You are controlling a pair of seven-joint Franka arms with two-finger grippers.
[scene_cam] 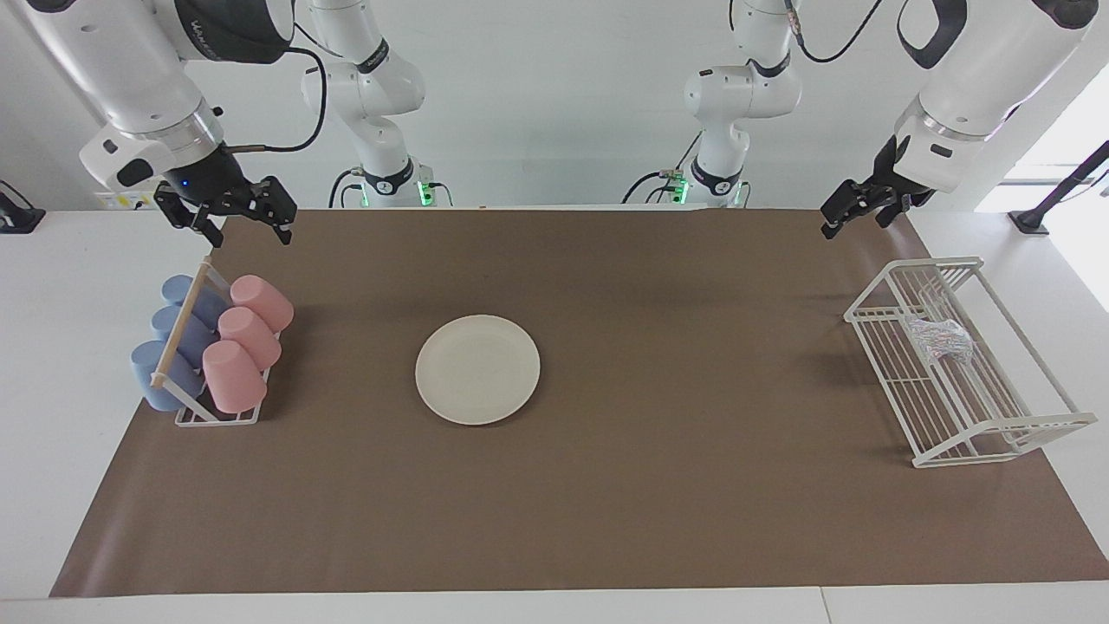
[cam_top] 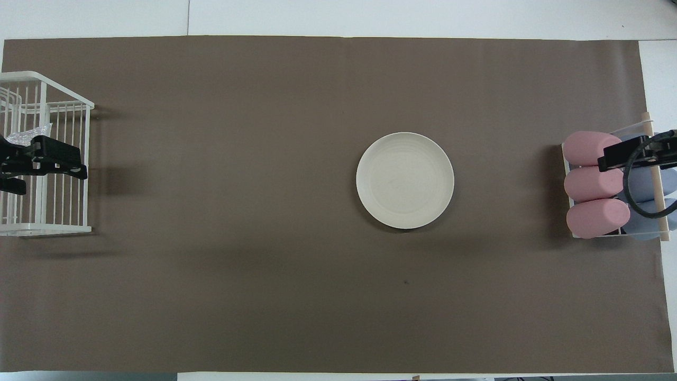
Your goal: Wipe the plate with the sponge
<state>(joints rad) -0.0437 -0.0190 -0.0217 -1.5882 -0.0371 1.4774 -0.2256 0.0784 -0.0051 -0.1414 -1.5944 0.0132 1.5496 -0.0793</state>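
The cream-white plate [scene_cam: 477, 369] lies flat on the brown mat near the table's middle, a little toward the right arm's end; it also shows in the overhead view [cam_top: 405, 180]. The silvery mesh sponge [scene_cam: 938, 340] lies inside the white wire rack [scene_cam: 1005, 440] at the left arm's end, partly hidden under my left gripper in the overhead view [cam_top: 29, 133]. My left gripper [scene_cam: 856, 221] is open and empty, raised over the rack. My right gripper [scene_cam: 247, 230] is open and empty, raised over the cup holder. Both are far from the plate.
A small wire holder with a wooden handle [scene_cam: 182, 325] stands at the right arm's end and carries three pink cups [scene_cam: 251, 334] and three blue cups [scene_cam: 178, 338] lying on their sides. The brown mat [scene_cam: 658, 485] covers most of the table.
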